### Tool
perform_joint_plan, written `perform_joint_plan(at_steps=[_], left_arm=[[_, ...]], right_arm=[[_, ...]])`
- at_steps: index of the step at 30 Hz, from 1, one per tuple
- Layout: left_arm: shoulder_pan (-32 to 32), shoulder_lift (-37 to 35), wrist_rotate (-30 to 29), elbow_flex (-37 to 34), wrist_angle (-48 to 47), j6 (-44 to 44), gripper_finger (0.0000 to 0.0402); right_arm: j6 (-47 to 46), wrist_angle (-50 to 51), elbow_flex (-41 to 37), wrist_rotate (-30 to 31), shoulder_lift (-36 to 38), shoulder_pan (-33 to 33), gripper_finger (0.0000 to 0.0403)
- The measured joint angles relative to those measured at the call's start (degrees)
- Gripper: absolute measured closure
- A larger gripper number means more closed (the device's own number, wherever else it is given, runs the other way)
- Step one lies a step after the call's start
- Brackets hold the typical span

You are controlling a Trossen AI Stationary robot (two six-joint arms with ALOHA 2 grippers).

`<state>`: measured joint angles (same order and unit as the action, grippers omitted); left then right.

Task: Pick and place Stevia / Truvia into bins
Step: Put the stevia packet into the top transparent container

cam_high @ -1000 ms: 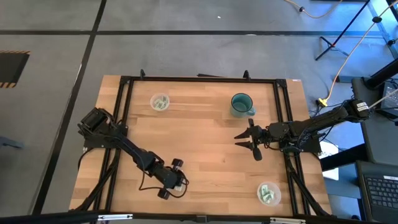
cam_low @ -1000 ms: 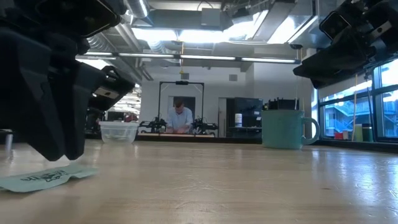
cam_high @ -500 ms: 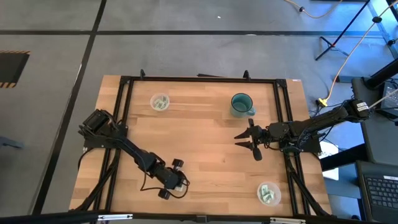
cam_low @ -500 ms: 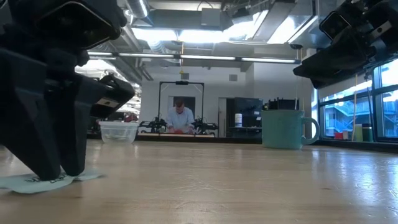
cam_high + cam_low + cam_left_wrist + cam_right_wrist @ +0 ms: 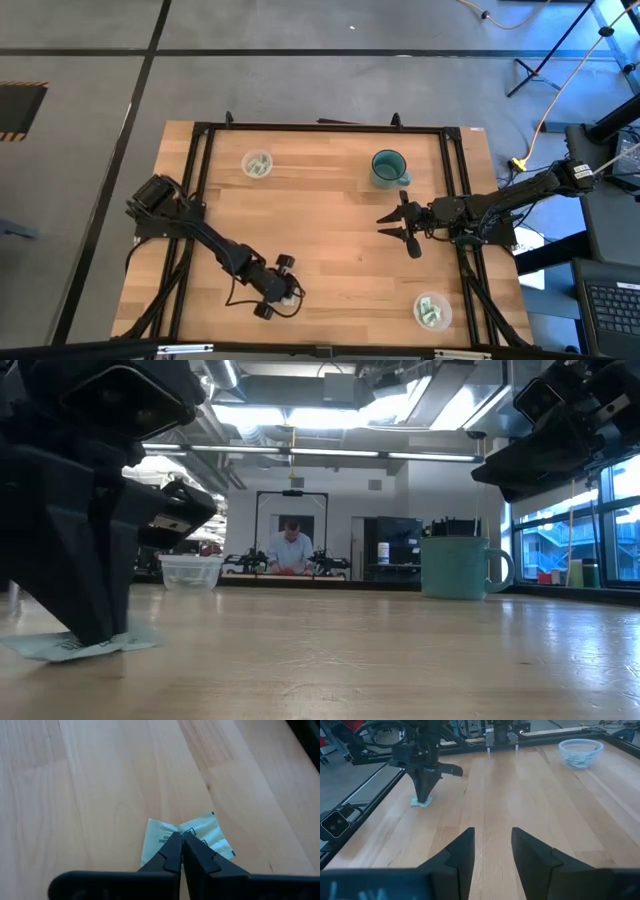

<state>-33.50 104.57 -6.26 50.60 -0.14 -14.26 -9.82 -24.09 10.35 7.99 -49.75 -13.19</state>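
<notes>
A pale butcher-block table (image 5: 330,230) edged by a black frame (image 5: 320,127) carries everything; near its far edge stand a clear cup (image 5: 257,164) holding sachets and a teal mug (image 5: 388,167); a second clear cup (image 5: 432,312) sits toward the near right corner; one crumpled sachet (image 5: 200,836) lies flat near the front.

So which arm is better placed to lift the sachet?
Left: the left gripper is shut on the sachet. The right gripper hangs open near the mug.
</notes>
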Motion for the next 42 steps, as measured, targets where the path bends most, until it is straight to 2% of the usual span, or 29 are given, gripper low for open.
perform_joint_plan(at_steps=[3,6,11,14,19,24,29,34,37,42], left_arm=[[0.5,-2.8,0.7,-0.4,-2.1,0.0,0.0398],[2.3,-8.4,1.4,-0.1,-3.3,-2.8,0.0399],[7.1,-18.7,0.4,-0.2,-14.0,-8.4,0.0398],[11.2,-24.8,-3.9,-0.1,-22.7,-8.2,0.0399],[21.0,-32.8,-11.4,-0.2,-37.0,-5.6,0.0398],[35.3,-38.1,-12.4,-0.2,-42.4,-2.9,0.0398],[49.5,-39.8,-9.2,-0.5,-42.2,3.8,0.0398],[60.7,-37.7,-5.9,-0.6,-41.5,6.8,0.0398],[64.7,-35.4,-3.2,-0.6,-40.8,7.5,0.0398],[67.8,-30.0,-2.4,-0.6,-38.6,8.0,0.0398]], right_arm=[[0.0,0.0,0.0,0.0,0.0,0.0,0.0270],[0.0,0.0,0.0,0.0,0.0,0.0,0.0270],[0.0,0.0,0.0,0.0,0.0,0.0,0.0270],[1.0,0.1,0.0,0.0,0.0,0.0,0.0270],[1.3,0.2,0.0,0.0,0.0,0.0,0.0270],[1.3,0.2,0.0,0.0,0.0,0.0,0.0270],[1.3,0.2,0.0,0.0,0.0,0.0,0.0270],[1.3,0.2,0.0,0.0,0.0,0.0,0.0270],[1.3,0.2,0.0,0.0,0.0,0.0,0.0270],[1.3,0.2,0.0,0.0,0.0,0.0,0.0270]])
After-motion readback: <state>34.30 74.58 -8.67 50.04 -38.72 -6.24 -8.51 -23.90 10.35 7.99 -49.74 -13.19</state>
